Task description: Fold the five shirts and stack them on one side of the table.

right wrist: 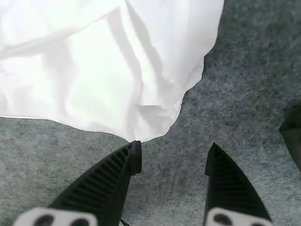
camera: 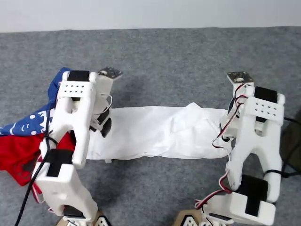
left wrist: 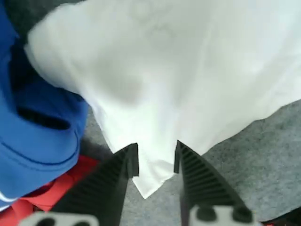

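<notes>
white cotton shirt (camera: 150, 134) lies on grey felt desk (camera: 169, 61), long axis running claw to claw | left claw (left wrist: 156, 150) narrowly spread, astride one corner | right claw (right wrist: 174, 153) spread wide, opposite corner just ahead, untouched

The spread shirt (camera: 155, 132) lies across the middle of the table (camera: 188, 52). At its left end, touching it, sits a heap (camera: 19, 150) of 2 shirts, 1 partly over the other. The left gripper (left wrist: 156, 150) straddles a corner of the spread shirt at that same end, with cloth between its parted jaws. The right gripper (right wrist: 175, 150) hangs just off the spread shirt's right end, over bare table, jaws apart.
</notes>
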